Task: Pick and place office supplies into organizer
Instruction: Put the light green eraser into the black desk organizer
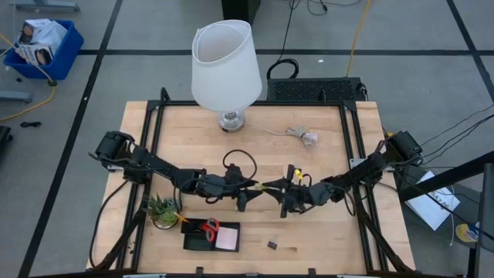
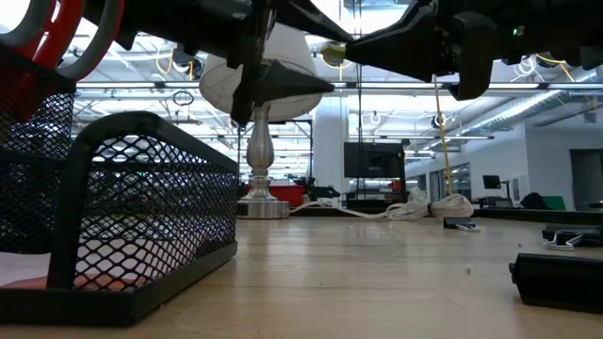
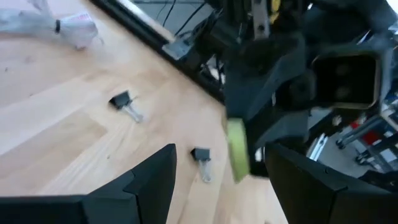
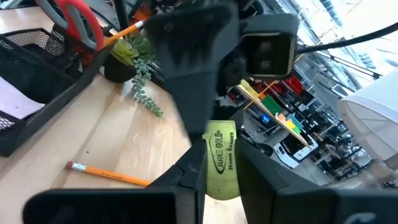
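Note:
A yellow-green eraser [image 4: 219, 149] hangs above the middle of the table, with my right gripper [image 4: 219, 171] shut on it. Facing it, my left gripper [image 3: 221, 155] is open. Its two fingers stand on either side of the eraser's free end [image 3: 236, 149], and no touch shows. The black mesh organizer [image 1: 189, 241] sits at the near edge with red-handled scissors [image 1: 208, 227] and a pink sticky-note pad [image 1: 227, 239] in it. An orange pencil [image 4: 106, 174] and three binder clips [image 3: 124, 102] [image 3: 200, 158] lie on the table. My right gripper pinches the eraser near one end [image 4: 219, 183] between its two fingers. It comes in level from the table's right side. The eraser sticks out past the fingertips toward my left gripper and is lifted clear of the table.
A white-shaded lamp [image 1: 226, 69] stands at the far middle, with a pale coiled cable bundle [image 1: 301, 135] to its right. A small green potted plant [image 1: 164, 210] stands just left of the organizer. Another orange pencil [image 4: 124, 31] sticks out of the organizer.

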Controlling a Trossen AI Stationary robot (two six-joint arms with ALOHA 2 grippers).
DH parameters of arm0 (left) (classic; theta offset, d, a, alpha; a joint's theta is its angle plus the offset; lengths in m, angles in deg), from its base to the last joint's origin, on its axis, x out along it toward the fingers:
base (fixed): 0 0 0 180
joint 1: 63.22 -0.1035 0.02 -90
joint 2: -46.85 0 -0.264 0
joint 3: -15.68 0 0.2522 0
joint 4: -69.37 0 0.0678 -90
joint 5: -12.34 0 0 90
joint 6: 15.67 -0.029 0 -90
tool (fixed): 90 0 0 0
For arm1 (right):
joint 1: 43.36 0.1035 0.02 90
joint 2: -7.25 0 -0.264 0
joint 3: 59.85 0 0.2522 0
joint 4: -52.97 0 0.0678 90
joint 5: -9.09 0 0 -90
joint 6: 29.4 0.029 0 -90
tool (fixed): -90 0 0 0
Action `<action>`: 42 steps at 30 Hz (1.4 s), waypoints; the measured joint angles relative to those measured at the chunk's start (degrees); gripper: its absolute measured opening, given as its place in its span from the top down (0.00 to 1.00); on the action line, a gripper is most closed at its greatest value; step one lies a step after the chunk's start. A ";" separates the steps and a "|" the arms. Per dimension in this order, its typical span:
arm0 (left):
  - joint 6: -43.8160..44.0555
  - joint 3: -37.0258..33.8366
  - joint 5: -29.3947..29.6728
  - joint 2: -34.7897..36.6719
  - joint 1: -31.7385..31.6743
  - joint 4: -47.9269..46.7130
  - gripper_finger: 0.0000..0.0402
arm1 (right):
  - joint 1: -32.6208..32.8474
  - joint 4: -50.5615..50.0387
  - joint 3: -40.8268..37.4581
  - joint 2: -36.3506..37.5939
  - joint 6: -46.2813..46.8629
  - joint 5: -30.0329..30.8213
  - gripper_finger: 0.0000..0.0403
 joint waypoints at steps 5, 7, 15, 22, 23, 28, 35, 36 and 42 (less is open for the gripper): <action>-1.00 0.01 -0.02 -0.04 -0.18 0.92 0.44 | 0.03 -0.30 0.00 0.00 0.02 -0.03 0.84; -1.42 0.01 -0.04 -0.04 -0.18 1.69 0.48 | 0.03 -0.84 0.00 0.00 0.80 -0.09 0.84; -2.17 0.01 -3.20 -0.02 -0.22 2.42 0.66 | -0.16 -1.19 0.00 0.00 1.31 -1.47 0.84; -2.59 0.01 -3.36 -0.02 -0.22 2.42 0.79 | -0.20 -0.01 0.00 0.00 1.01 -1.38 0.84; -2.77 0.01 -3.18 -0.02 -0.22 2.41 0.81 | -0.20 -0.03 0.00 0.00 0.96 -1.41 0.84; -3.96 0.01 -3.15 -0.02 -0.22 2.33 0.91 | -0.19 -0.37 0.00 0.00 0.90 -1.51 0.84; -5.05 -0.05 -4.52 -0.02 0.06 1.83 0.95 | -0.19 -1.46 -0.02 0.02 2.08 -5.50 0.82; -5.10 -0.05 -4.53 -0.02 0.14 1.86 0.93 | -0.19 -1.45 -0.02 0.02 2.48 -5.56 0.81; -5.67 -0.03 -6.20 -0.02 1.02 2.17 0.92 | 0.90 -2.01 0.11 0.02 3.95 -6.26 0.75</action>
